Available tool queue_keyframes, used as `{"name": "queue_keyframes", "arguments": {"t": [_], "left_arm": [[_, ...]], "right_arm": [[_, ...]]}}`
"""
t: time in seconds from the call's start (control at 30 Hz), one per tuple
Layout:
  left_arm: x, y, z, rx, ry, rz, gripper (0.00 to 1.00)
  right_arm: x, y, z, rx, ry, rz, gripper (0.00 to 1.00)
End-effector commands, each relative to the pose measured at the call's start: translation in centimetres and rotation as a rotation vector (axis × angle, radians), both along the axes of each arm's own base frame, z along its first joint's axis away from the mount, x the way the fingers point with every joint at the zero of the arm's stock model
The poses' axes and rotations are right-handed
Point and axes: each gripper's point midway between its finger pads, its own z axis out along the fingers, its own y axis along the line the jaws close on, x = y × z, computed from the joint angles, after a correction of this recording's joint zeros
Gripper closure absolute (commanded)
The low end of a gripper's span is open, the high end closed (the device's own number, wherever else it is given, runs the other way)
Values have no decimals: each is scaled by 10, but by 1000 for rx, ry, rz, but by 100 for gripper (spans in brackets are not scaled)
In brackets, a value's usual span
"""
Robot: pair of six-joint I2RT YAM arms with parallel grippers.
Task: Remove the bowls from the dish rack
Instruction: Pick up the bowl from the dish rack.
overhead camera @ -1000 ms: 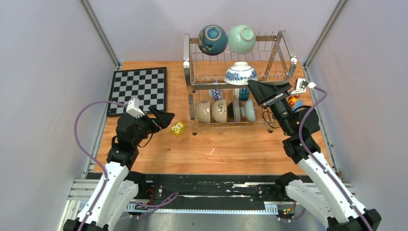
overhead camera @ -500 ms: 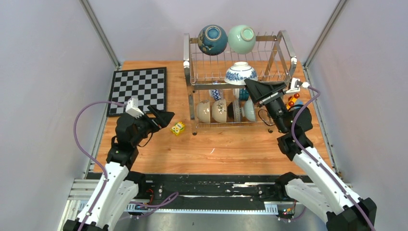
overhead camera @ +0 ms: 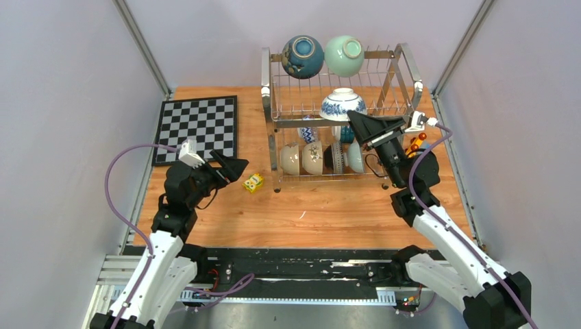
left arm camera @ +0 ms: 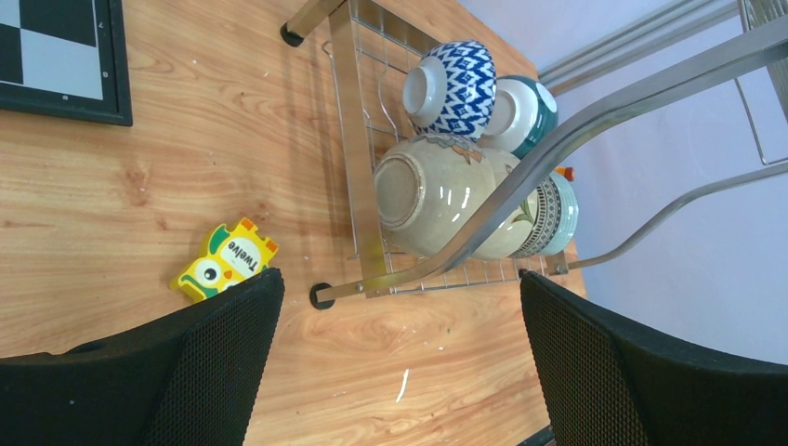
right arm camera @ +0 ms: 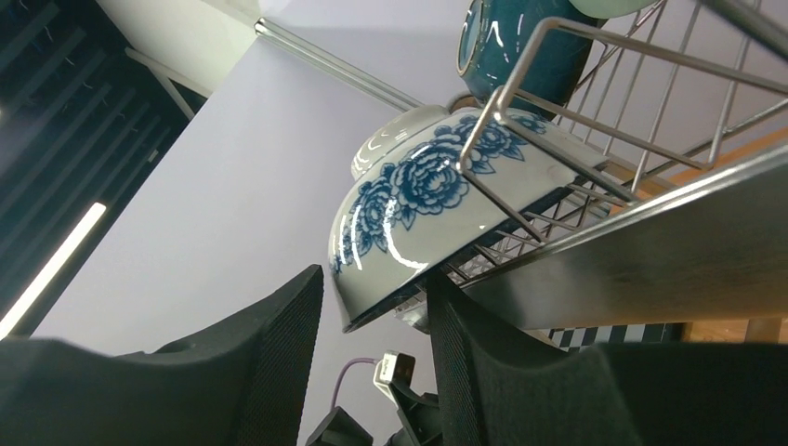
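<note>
The dish rack [overhead camera: 405,65] stands at the back right of the table. Its top rail carries a dark blue bowl [overhead camera: 302,55] and a mint green bowl [overhead camera: 344,55]. A white bowl with blue flowers [overhead camera: 341,105] lies upside down on the upper shelf. Several bowls [overhead camera: 313,157] stand on edge in the lower tier. My right gripper [overhead camera: 356,122] reaches up at the flowered bowl [right arm camera: 418,214]; its fingers [right arm camera: 279,353] straddle the rim, one outside with a gap, one underneath, still open. My left gripper [overhead camera: 236,168] hangs open over bare wood, left of the rack [left arm camera: 595,121].
A black-and-white chessboard [overhead camera: 199,127] lies at the back left. A yellow owl block [overhead camera: 254,182] sits by the rack's front left foot, just ahead of my left fingers [left arm camera: 214,362]. A small orange toy [overhead camera: 414,144] lies right of the rack. Grey walls close both sides.
My right arm has moved slightly left toward the flowered bowl, and its jaws have narrowed around the rim. The left arm has not moved.
</note>
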Motion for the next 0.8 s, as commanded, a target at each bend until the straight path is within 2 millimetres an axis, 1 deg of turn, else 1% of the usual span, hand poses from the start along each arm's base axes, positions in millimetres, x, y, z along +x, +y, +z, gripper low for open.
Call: {"name": "queue_keyframes", "arguments": {"t": [0.0,0.2,0.47,0.57,0.77], "left_arm": [[-2,-2,5,-7,-15,-11,1],[-3,-3,7,-10,-15,-16,1],[-4,-4,13,-13,-20,-25,1],[-4,-5,14,-16,-20,-27,1],[-5,-6,14,-19,-16,-32,1]], "right_arm": [[-2,0,1,40,-21,-2,52],[3,1,0,47,-21,-2,56],[6,5,6,68,-41,15,63],[6,5,6,71,-46,16,63],[8,4,7,80,-44,12,61]]}}
